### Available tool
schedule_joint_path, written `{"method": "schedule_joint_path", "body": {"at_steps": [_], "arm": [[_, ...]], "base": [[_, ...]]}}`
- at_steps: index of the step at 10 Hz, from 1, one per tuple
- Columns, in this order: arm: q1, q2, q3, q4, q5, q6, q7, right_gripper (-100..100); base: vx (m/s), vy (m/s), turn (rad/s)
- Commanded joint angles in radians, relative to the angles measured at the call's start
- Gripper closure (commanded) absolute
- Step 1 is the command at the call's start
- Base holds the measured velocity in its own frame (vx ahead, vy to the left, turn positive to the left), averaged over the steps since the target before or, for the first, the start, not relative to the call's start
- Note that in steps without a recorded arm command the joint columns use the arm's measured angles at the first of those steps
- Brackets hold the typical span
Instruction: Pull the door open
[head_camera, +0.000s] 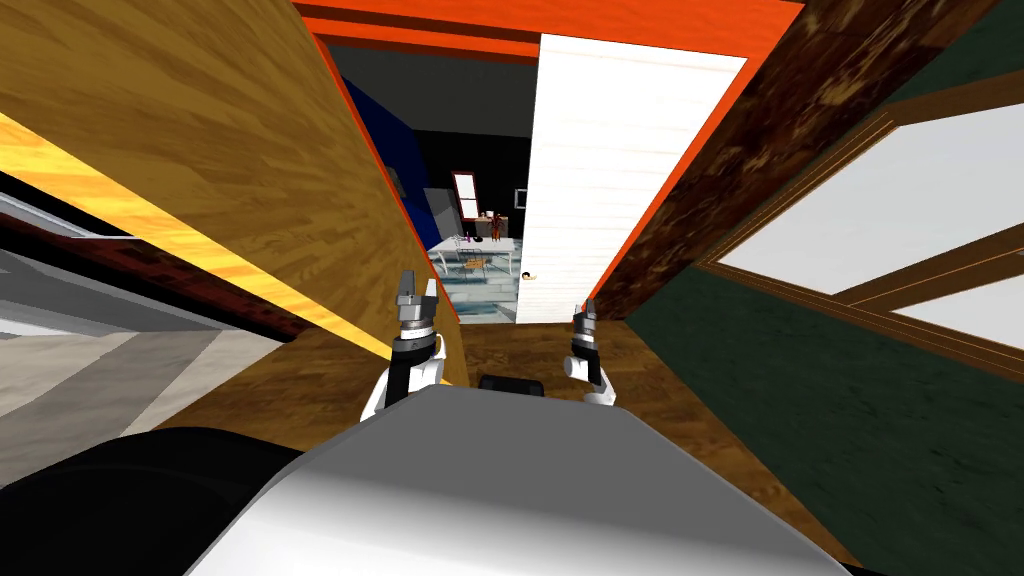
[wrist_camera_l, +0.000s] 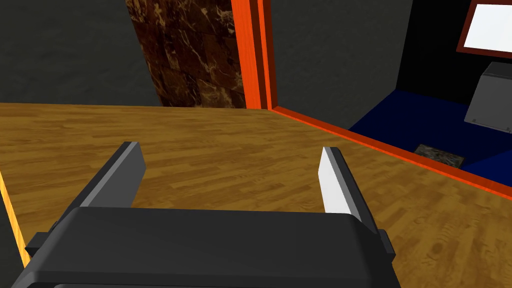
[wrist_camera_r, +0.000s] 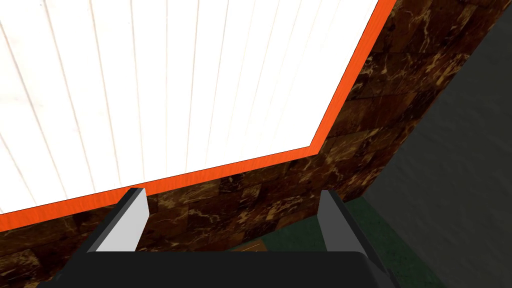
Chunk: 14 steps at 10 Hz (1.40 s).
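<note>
A white planked door (head_camera: 610, 180) in an orange frame (head_camera: 420, 20) covers the right part of the doorway ahead. A small dark and gold handle (head_camera: 527, 275) sits at the door's left edge, low down. Left of that edge the doorway is open onto a room beyond. My left gripper (head_camera: 419, 282) is raised by the left door post, open and holding nothing; in its wrist view the left gripper (wrist_camera_l: 230, 148) faces a wooden wall (wrist_camera_l: 200, 155). My right gripper (head_camera: 585, 312) hangs open and short of the door, right of the handle. In its wrist view the right gripper (wrist_camera_r: 232, 191) faces the door (wrist_camera_r: 175, 90).
A wooden wall (head_camera: 250, 150) runs close on my left and a dark marbled wall (head_camera: 760, 150) on my right, with a green wall and white panels (head_camera: 900, 200) further right. Through the gap stand a pale table (head_camera: 475, 248) and a blue wall (head_camera: 395, 150).
</note>
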Motion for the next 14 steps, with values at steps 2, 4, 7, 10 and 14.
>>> {"method": "schedule_joint_path", "body": {"at_steps": [2, 4, 7, 10, 14], "arm": [[-0.017, -0.001, -0.004, 0.064, -0.004, -0.007, 0.002, -100], [-0.032, -0.001, -0.008, 0.102, -0.007, -0.012, 0.003, -100], [-0.062, -0.001, -0.016, 0.178, -0.013, -0.022, 0.005, -100], [-0.107, 0.001, -0.027, 0.277, -0.021, -0.037, 0.008, -100], [-0.151, 0.004, -0.038, 0.399, -0.029, -0.051, 0.012, -100]], "base": [[0.075, -0.032, 0.071], [0.051, -0.017, 0.056], [0.059, -0.018, 0.083], [0.073, -0.028, 0.108], [0.080, -0.024, 0.090]]}}
